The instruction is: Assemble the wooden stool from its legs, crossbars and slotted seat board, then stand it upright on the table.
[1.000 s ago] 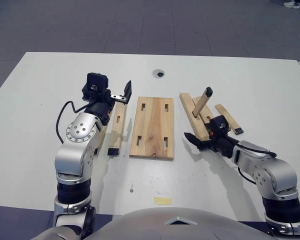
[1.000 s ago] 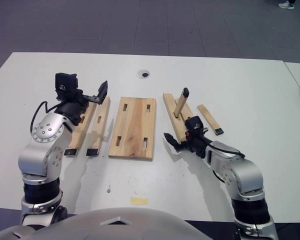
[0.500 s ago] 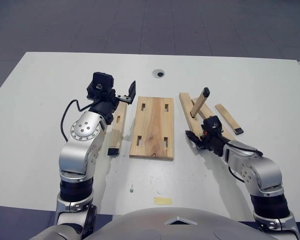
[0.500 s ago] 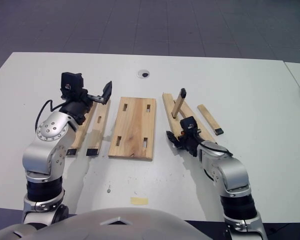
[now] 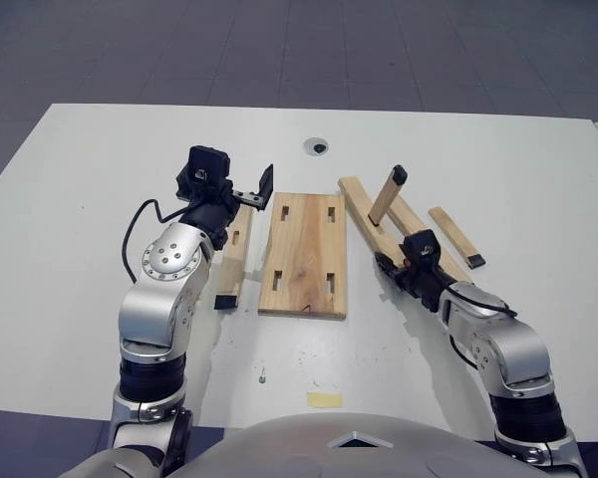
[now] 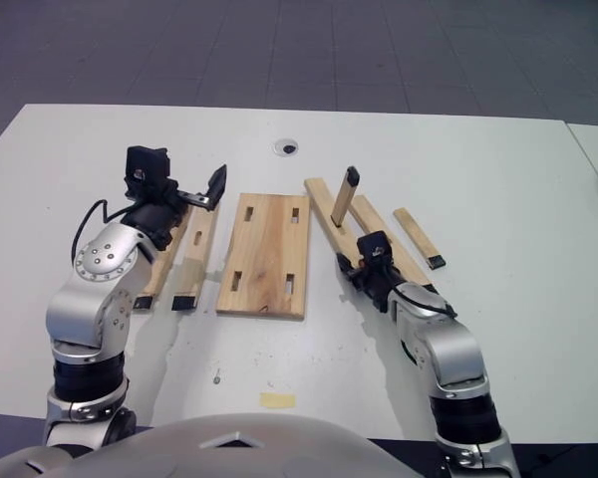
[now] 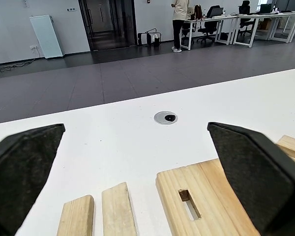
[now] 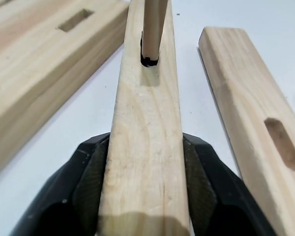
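**Head view.** The right pincer (image 5: pixel 392 267) is clamped across the near end of a leg (image 5: pixel 362 207). The leg runs away from it, close along the slotted seat board (image 5: pixel 303 254). A crossbar (image 5: pixel 387 193) stands tilted out of this leg's slot. The joint looks seated, so gripping the leg end probably steers both pieces. A second leg (image 5: pixel 424 239) and a loose crossbar (image 5: pixel 455 235) lie on the pincer's outer side. The left pincer (image 5: pixel 243 195) hovers over the far ends of two legs (image 5: pixel 233 261).

**Left wrist view.** Its fingers (image 7: pixel 24 172) are spread wide with nothing between them. Leg ends and the board's corner slot lie below, which suggests it is staged for a pick.

**Right wrist view.** Pads (image 8: pixel 88 182) press both of the leg's sides. The crossbar's foot sits in the slot ahead.
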Controlling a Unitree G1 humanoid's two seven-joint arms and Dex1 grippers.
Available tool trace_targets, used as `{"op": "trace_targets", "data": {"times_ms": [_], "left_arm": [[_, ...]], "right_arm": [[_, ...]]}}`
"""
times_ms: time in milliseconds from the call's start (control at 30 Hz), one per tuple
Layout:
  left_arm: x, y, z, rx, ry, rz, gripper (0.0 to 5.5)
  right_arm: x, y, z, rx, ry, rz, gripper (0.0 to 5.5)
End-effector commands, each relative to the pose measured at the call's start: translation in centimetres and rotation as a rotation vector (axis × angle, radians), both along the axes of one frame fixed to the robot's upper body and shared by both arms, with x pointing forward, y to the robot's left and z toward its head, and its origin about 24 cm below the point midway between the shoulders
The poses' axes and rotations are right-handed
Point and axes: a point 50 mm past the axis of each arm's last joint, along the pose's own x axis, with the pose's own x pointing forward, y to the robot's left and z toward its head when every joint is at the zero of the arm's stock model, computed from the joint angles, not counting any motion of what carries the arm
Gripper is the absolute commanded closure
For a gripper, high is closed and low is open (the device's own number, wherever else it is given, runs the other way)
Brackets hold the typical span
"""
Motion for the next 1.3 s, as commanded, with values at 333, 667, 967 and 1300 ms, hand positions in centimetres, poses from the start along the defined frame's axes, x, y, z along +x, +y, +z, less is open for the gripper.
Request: {"op": "trace_targets", "data": {"times_ms": [333, 667, 967, 1300], "left_arm": [[0.2, -2.2, 3.9, -0.957, 0.123, -0.32, 0.1], [0.5, -1.2, 6.3, -0.956, 0.16, -0.276, 1.71], [-1.0, -1.5, 7.1, -0.94, 0.176, -0.372, 3.15], [-1.4, -0.9, 9.1, -0.823, 0.116, -0.427, 4.27]], "right_arm": [[0.7, 4.2, 6.3, 0.245, -0.579, 0.364, 3.43], [-0.1, 5.5, 6.2, 0.175, -0.637, 0.529, 3.43], [-0.2, 5.3, 5.6, 0.161, -0.637, 0.523, 3.43], [0.1, 4.8, 5.7, 0.247, -0.589, 0.477, 3.44]]}}
